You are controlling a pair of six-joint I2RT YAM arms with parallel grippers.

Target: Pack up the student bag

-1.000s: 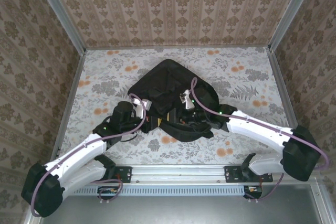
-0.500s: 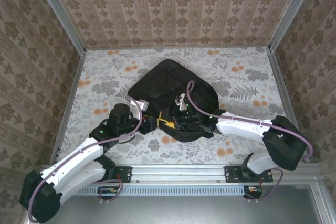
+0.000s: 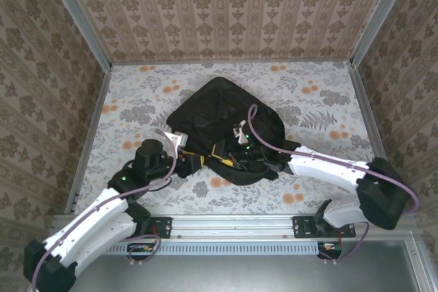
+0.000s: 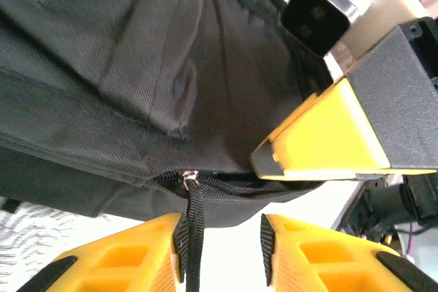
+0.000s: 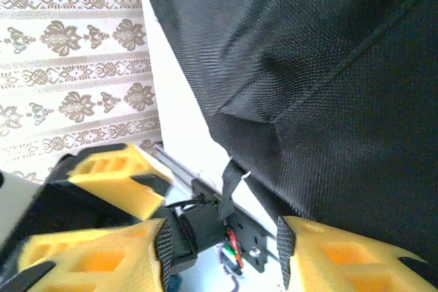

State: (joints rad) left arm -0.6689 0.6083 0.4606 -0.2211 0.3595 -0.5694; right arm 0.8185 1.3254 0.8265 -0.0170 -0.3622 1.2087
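Task item: the student bag (image 3: pixel 220 115), a large black soft fabric backpack, lies flat on the floral-patterned desk (image 3: pixel 130 94), its near edge turned toward the arm bases.
Left arm: the left gripper (image 3: pixel 197 163) is at the bag's near-left edge.
Left fingers: in the wrist view, the left gripper (image 4: pixel 222 241) has its yellow fingers (image 4: pixel 116 261) apart, clamped on nothing.
Zip hardware: a black webbing pull strap (image 4: pixel 194 230) hangs from the metal slider (image 4: pixel 188 178) on the bag's zip line, just beside one left finger pad.
Right arm: the right gripper (image 3: pixel 229 158) is at the bag's near edge.
Right fingers: apart (image 5: pixel 222 247), just below the bag fabric, gripping nothing.
Loose tab: a small black fabric tab (image 5: pixel 230 193) hangs off the bag's edge.
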